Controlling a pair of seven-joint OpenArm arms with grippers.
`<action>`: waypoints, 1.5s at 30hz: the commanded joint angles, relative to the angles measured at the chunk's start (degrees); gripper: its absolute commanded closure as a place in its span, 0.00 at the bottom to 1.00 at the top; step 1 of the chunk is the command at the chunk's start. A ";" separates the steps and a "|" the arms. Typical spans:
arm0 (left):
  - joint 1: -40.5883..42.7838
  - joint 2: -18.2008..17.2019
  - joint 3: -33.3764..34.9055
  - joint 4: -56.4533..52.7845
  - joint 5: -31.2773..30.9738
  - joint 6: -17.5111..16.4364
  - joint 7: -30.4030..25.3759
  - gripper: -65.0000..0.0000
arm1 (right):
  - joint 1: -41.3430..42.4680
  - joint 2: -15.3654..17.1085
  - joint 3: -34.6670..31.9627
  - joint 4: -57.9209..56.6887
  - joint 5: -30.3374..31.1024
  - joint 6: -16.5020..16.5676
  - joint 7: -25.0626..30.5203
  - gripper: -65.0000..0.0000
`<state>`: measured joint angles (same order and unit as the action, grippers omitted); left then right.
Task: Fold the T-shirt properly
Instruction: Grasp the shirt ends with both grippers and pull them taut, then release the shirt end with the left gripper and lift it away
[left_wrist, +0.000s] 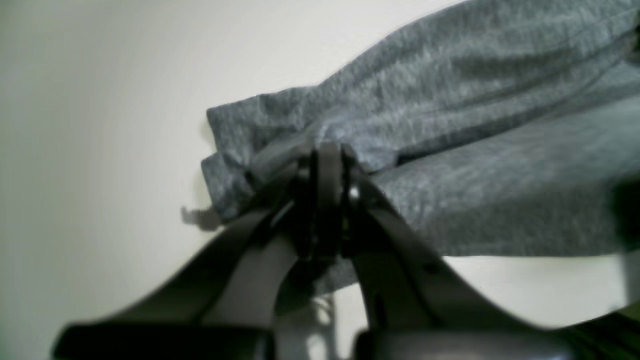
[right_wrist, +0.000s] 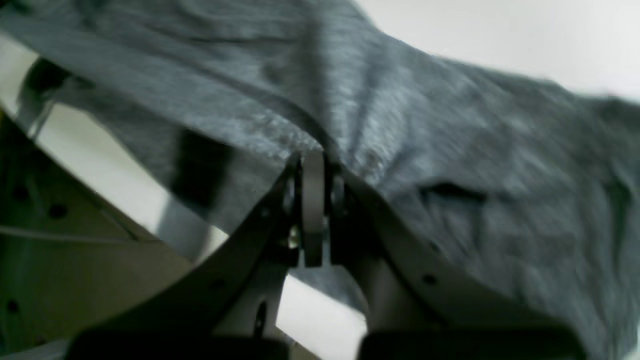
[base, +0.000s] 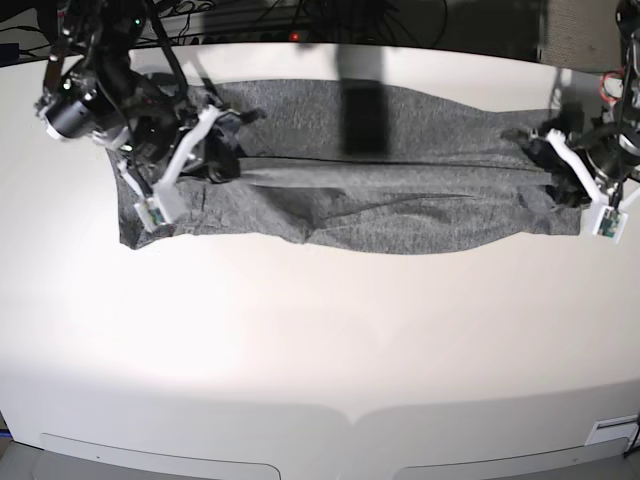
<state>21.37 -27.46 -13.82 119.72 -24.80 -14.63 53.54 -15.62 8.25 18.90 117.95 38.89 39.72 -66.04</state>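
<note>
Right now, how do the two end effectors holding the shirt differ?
The left end effector pinches the shirt at its very end; the right end effector bites a little in from the other end. In the base view the two sit at about the same height. Both are shut on cloth, pulling it taut.

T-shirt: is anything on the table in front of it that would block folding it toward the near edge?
Nothing visible. The T-shirt is pinched at both ends by the left gripper and right gripper, and the table in front shows bare.

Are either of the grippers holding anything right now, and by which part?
Both hold the grey T-shirt: the left gripper is shut on bunched fabric at one end, the right gripper on a fold at the opposite end.
</note>
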 joint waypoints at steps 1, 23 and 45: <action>0.44 -0.81 -0.50 1.49 1.09 0.76 -1.27 1.00 | -0.22 0.35 1.66 1.42 2.23 0.28 1.05 1.00; 4.66 3.69 -0.48 1.66 3.87 1.09 -6.23 1.00 | -3.58 0.28 11.47 1.51 7.37 0.28 1.22 1.00; 4.61 4.76 -0.48 1.66 7.43 1.14 -8.68 0.62 | -3.58 0.15 11.47 1.51 11.52 0.28 0.02 0.79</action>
<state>26.20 -22.06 -13.89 120.44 -17.39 -13.69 46.24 -19.35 8.10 30.13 118.34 48.82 39.75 -66.98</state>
